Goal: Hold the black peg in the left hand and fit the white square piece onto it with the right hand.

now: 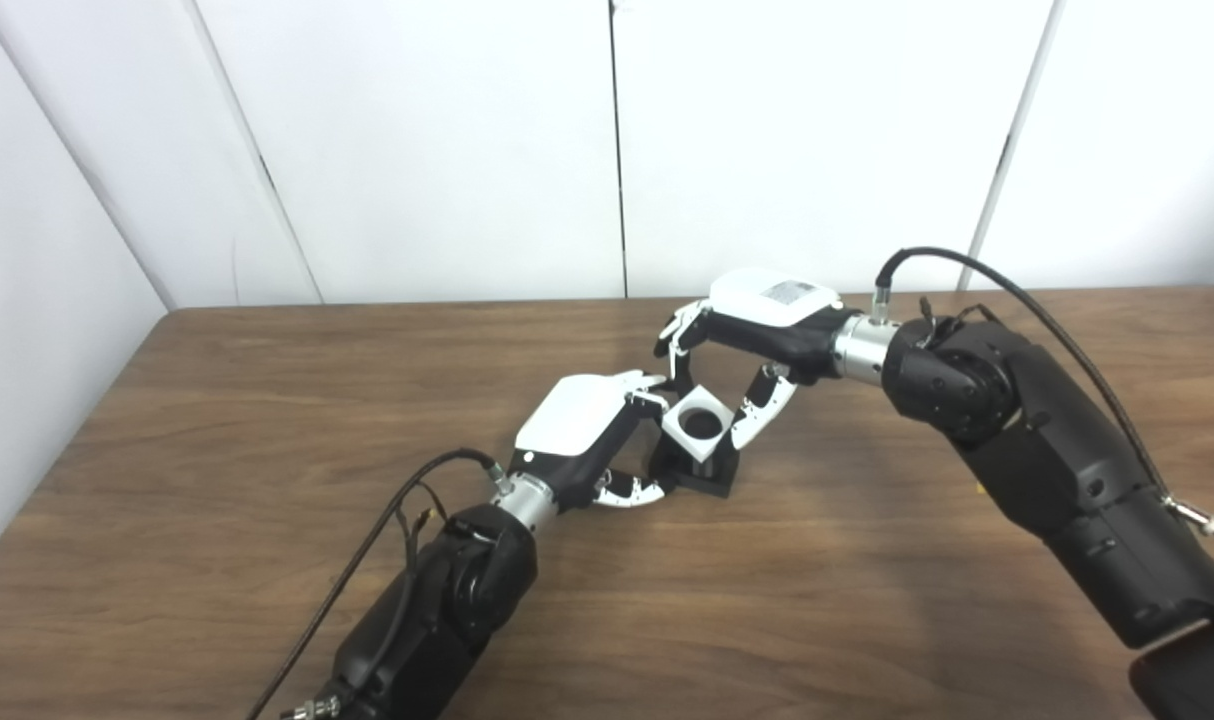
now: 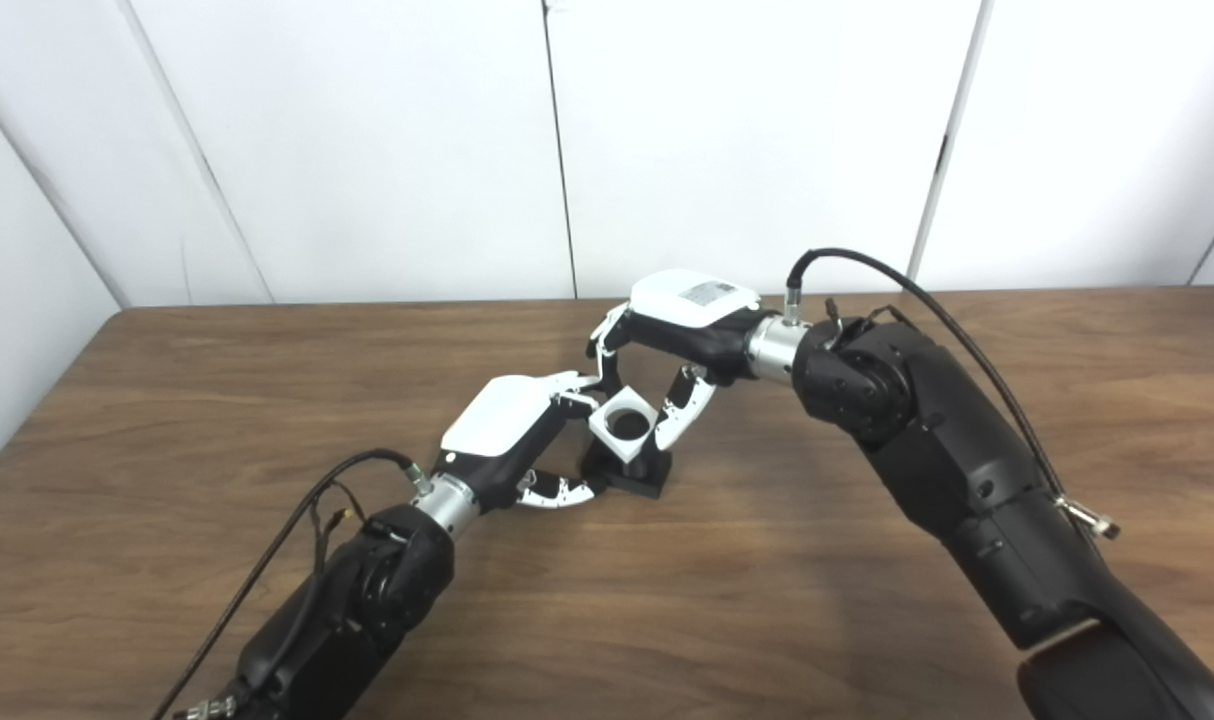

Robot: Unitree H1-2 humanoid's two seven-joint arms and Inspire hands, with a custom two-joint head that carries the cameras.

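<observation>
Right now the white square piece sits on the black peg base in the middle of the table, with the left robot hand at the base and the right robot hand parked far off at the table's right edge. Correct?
Not quite. The right robot hand is not parked away: in the left eye view its fingers flank the white square piece. Nor does the piece sit on the black peg base: the right hand holds it just above the base mid-table, with the left robot hand at the base.

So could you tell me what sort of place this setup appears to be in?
Probably a lab or test room: a bare wooden table, plain white wall panels, and nothing out except the white square piece and the black peg base.
</observation>
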